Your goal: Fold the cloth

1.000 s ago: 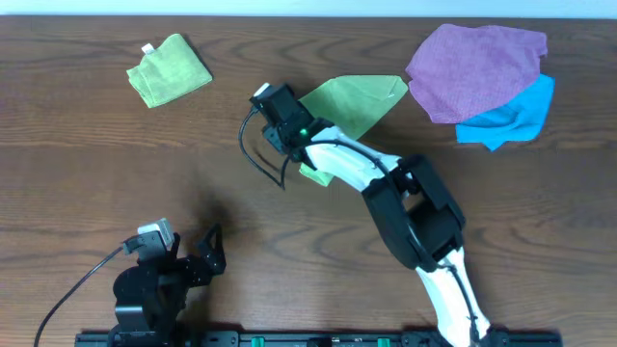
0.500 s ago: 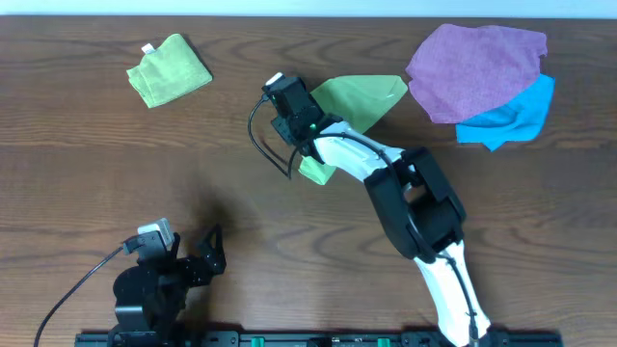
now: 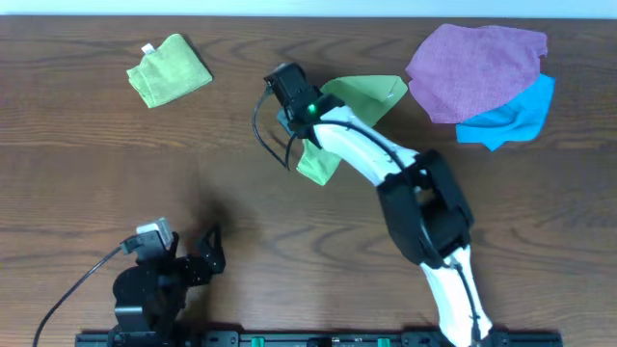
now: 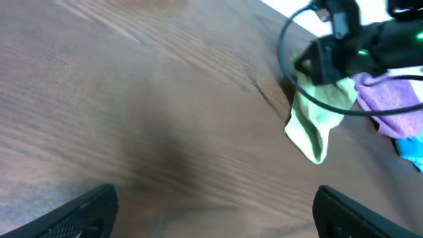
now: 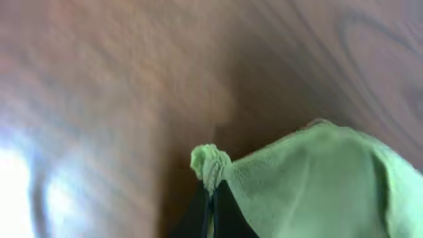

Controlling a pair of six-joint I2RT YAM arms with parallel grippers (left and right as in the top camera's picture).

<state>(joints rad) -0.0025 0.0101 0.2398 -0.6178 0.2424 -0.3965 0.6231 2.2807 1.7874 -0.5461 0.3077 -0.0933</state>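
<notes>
The cloth (image 3: pixel 362 96) is lime green and lies past the table's middle, its back-left part (image 3: pixel 316 166) raised and hanging off the wood. My right gripper (image 3: pixel 297 123) is shut on that lifted corner. In the right wrist view the bunched corner (image 5: pixel 210 164) sticks out above the closed right gripper (image 5: pixel 213 193), and the cloth (image 5: pixel 317 178) spreads away to the right. The left wrist view shows the cloth (image 4: pixel 314 125) dangling from the right arm. My left gripper (image 3: pixel 204 253) rests near the front left, open, its fingers (image 4: pixel 86 211) wide apart over bare wood.
A small folded lime-green square with a white tag (image 3: pixel 169 69) lies at the back left. A purple cloth (image 3: pixel 477 69) overlaps a blue cloth (image 3: pixel 516 116) at the back right, close to the task cloth's far corner. The table is dark wood (image 3: pixel 96 173).
My right gripper has shut on the cloth's back-left corner and has moved toward the far right, lifting that corner off the table. The left arm has not moved.
</notes>
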